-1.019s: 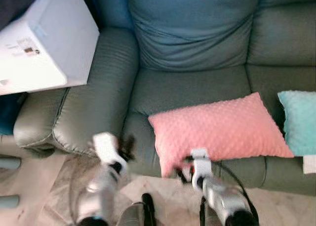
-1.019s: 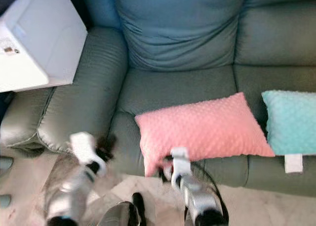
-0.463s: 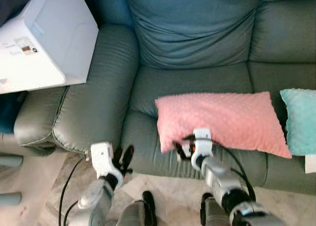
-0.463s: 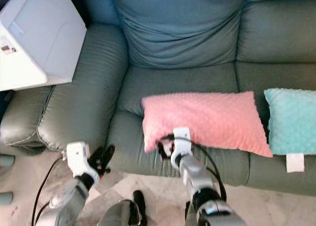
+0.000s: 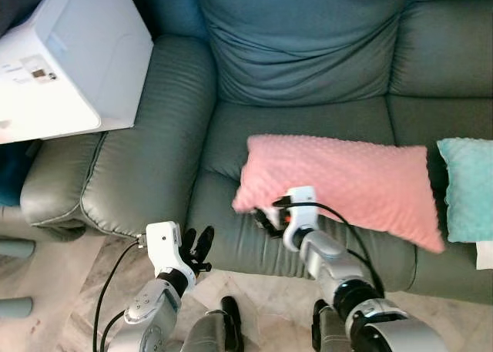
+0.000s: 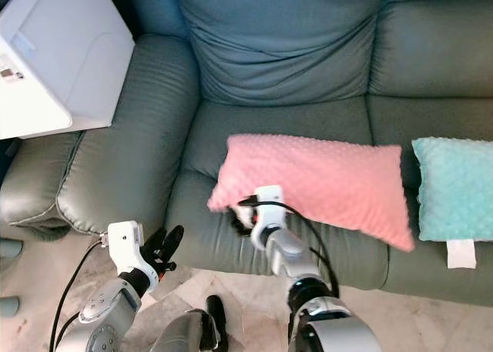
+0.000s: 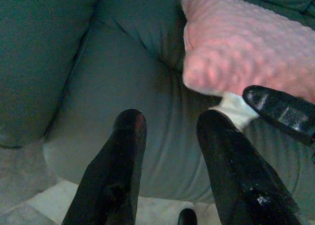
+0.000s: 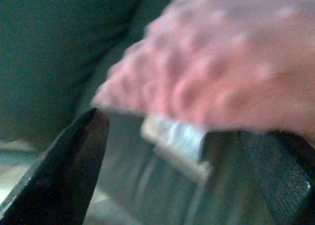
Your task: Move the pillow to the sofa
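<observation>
Grey-green sofa (image 5: 300, 140) cushions take up most of what is seen from the head, with a white box (image 5: 69, 55) resting by the left armrest and a teal pillow (image 5: 467, 186) lying at the far right of the seat. A pink pillow (image 5: 347, 182) is laid across the seat, its long axis running left to right along the front edge, its left end raised slightly off the cushion. That near left corner is met by the right gripper (image 5: 271, 216), which is much the nearer of the two; in the right wrist view its fingers are spread wide, one dark finger (image 8: 64, 176) apart from the fabric, so nothing is judged to be clamped. Further left and lower, in front of the seat's front face, the left gripper (image 5: 196, 248) is held open and empty, well apart from the pillow.
</observation>
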You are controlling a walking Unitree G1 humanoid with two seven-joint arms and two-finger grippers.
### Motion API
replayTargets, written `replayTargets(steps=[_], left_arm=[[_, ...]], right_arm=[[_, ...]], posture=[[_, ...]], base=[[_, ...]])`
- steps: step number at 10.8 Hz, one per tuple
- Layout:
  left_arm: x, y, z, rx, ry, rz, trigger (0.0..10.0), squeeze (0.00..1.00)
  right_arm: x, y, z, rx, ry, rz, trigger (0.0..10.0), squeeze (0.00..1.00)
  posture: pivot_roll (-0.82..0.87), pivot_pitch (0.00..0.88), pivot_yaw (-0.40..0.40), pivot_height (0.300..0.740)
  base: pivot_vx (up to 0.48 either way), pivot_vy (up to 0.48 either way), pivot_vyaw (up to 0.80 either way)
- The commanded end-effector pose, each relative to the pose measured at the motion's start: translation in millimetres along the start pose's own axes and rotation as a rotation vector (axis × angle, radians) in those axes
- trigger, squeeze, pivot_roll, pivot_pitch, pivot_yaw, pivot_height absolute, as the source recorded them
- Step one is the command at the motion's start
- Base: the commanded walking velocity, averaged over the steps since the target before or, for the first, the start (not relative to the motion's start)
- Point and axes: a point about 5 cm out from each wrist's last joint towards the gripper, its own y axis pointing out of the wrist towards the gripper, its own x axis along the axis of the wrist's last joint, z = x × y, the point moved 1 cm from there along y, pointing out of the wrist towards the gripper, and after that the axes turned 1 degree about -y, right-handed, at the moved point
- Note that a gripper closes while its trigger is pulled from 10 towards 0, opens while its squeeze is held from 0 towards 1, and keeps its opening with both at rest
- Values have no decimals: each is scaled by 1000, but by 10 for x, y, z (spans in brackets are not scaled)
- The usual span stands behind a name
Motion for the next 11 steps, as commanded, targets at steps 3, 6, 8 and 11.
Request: replayTargets(steps=[3, 6, 8, 11], left_arm=[[-65, -9, 76, 42, -14, 22, 10000, 0], [-73, 81, 11, 22, -23, 20, 10000, 0], [-95, 120, -45, 9, -26, 24, 10000, 0], [-111, 56, -62, 10, -31, 27, 10000, 0]], right_arm=[[-117, -34, 146, 112, 63, 41, 10000, 0], [158, -179, 30, 31, -119, -91, 10000, 0], [229, -205, -337, -149, -193, -29, 10000, 0], [229, -249, -747, -362, -269, 130, 10000, 0]], posture=[[-120, 332, 190, 740], [-160, 306, 178, 740], [-158, 300, 175, 740], [-115, 319, 169, 740]], base=[[0, 0, 0], [0, 0, 0], [0, 0, 0], [0, 0, 0]])
